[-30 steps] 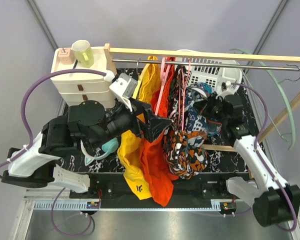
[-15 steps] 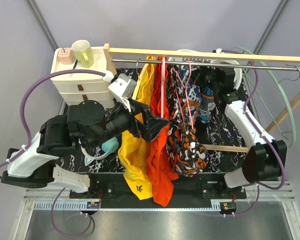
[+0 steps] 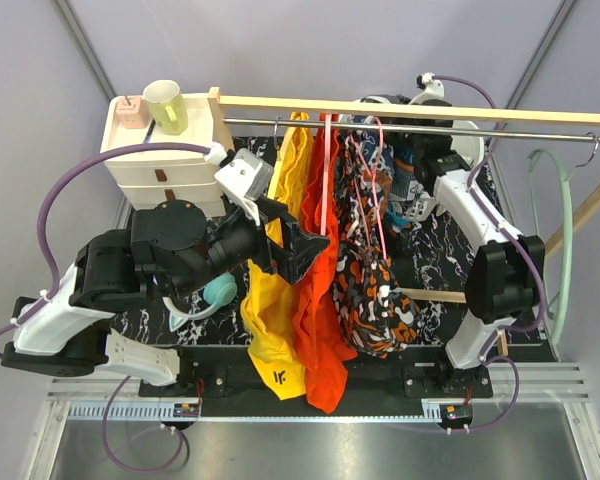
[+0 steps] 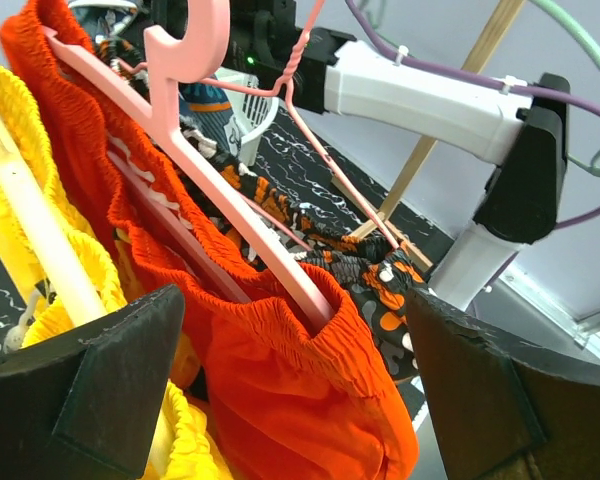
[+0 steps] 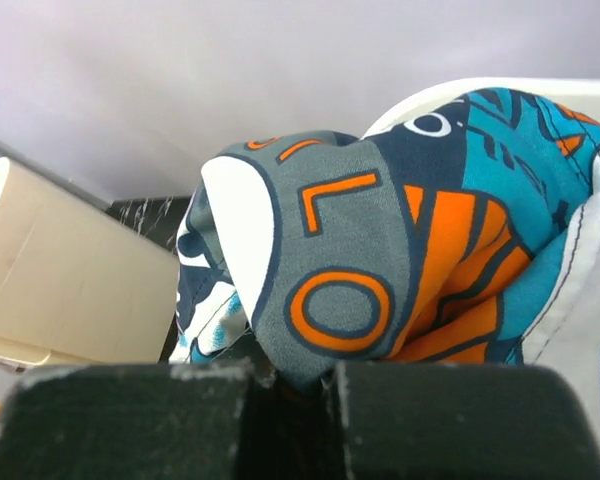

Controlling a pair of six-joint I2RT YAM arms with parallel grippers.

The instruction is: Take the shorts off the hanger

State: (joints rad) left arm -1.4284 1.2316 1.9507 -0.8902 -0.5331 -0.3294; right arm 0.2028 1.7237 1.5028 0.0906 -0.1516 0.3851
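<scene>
The blue/teal and orange shorts (image 5: 400, 230) are bunched in my right gripper (image 5: 290, 375), which is shut on a fold of them. In the top view that gripper (image 3: 417, 205) holds them (image 3: 400, 178) up just below the metal rail (image 3: 450, 127). The dark grey shorts with orange and white blotches (image 3: 375, 295) hang on a thin pink hanger (image 3: 372, 190); they also show in the left wrist view (image 4: 380, 275). My left gripper (image 3: 305, 250) is open, its jaws wide on either side of the plain orange-red shorts (image 4: 280, 370), which hang on a thick pink hanger (image 4: 210, 190).
Plain yellow shorts (image 3: 268, 320) hang left of the orange-red ones. A cream drawer unit (image 3: 155, 160) with a green mug (image 3: 167, 105) stands back left. A white basket (image 3: 435, 145) sits behind the rail. A mint-green hanger (image 3: 562, 230) hangs far right. A wooden bar (image 3: 410, 108) runs above the rail.
My right arm has swung up and back toward the rail, carrying the blue/teal shorts away from the hanging clothes. The mint-green hanger at the right has swung. My left gripper has barely moved.
</scene>
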